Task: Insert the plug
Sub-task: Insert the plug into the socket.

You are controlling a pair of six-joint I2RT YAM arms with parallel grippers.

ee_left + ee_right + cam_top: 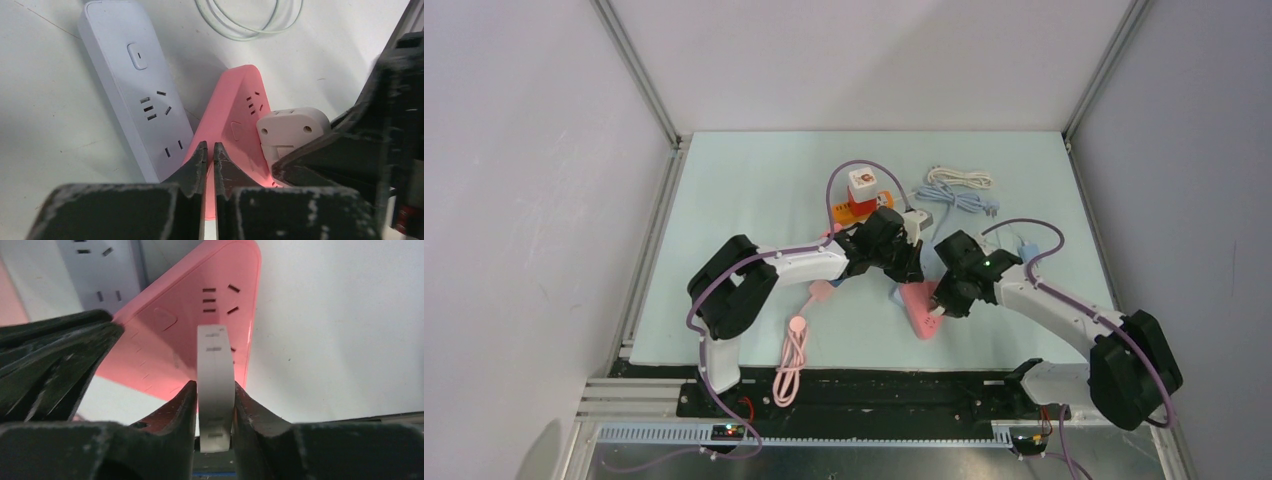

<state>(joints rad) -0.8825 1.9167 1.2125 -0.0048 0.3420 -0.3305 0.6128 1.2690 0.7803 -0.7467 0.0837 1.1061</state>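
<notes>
- R end effector (214,407) clamps white plug (215,355) over pink power strip (190,315).
- L end effector (210,155) pinched shut over same strip; white power strip (145,100) at its 10 o'clock.

Qty by type. Grippers: 2 ea. – left gripper (209,150), right gripper (215,390). Flat power strips: 2 ea. – pink strip (921,310) near centre, white strip (140,100) beside it. Orange strip (854,210), far centre: 1 ea., w/ 1 white cube (862,183) on top. White plug (215,355): 1 ea. Coiled cables: 4 ea. – white cable (959,178) and pale blue cable (952,197) far right, pink cable (790,370) near left, thin pale green cable.
</notes>
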